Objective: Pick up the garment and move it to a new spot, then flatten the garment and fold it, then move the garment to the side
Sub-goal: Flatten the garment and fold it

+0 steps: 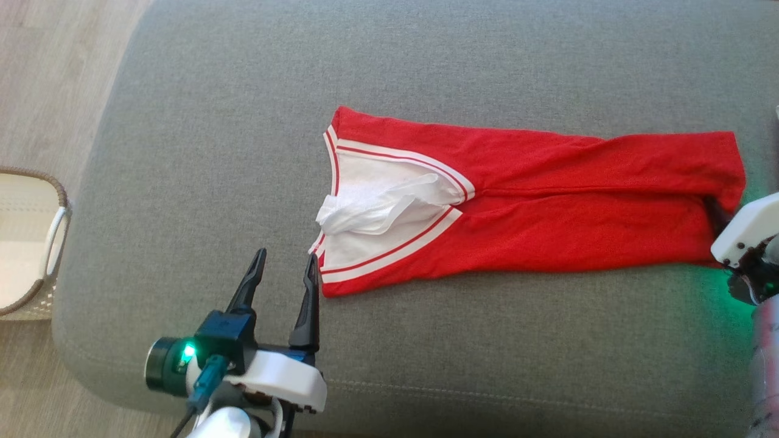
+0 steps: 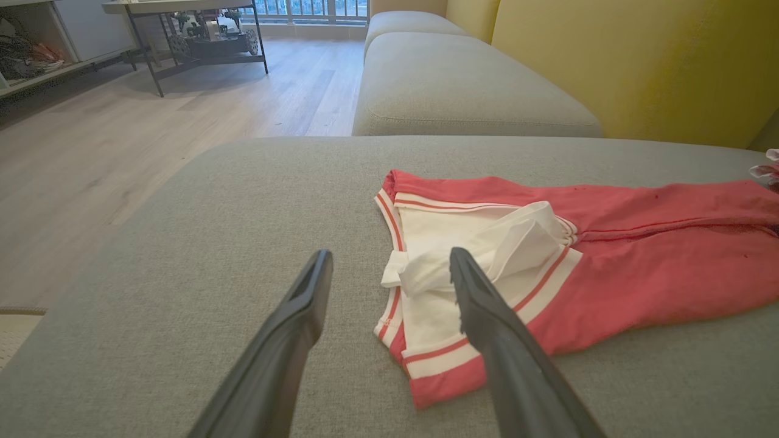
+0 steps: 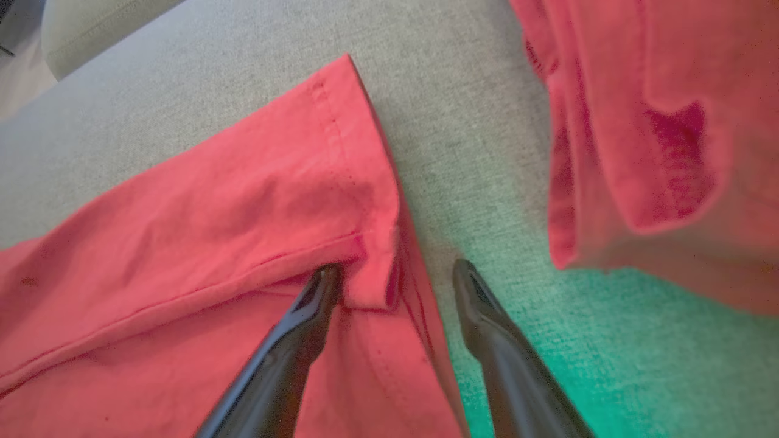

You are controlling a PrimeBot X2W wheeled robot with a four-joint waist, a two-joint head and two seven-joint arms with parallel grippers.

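**Grey cushion with the red garment stretched across it**

Grey fabric lies under both our grippers. Our left gripper has its fingers spread wide with nothing between them. The right-hand one stands just beside the near left corner of the garment, and we cannot tell whether it touches the cloth.

Our right gripper is spread wide too. One finger sits at the fold by the hem and the other is over bare cushion just off the garment's right edge. The hem corner lies between them, unclamped.

Moving outward, the garment lies lengthwise across the middle of the cushion. Its white striped collar is at the left, with some white cloth bunched in the neckline, and its hem is at the right.

Just right of the hem lies another piece of red cloth, and a green glow falls on the fabric there. Off the cushion's left end, a pale basket stands on the wooden floor. On the far side rises a yellow backrest.
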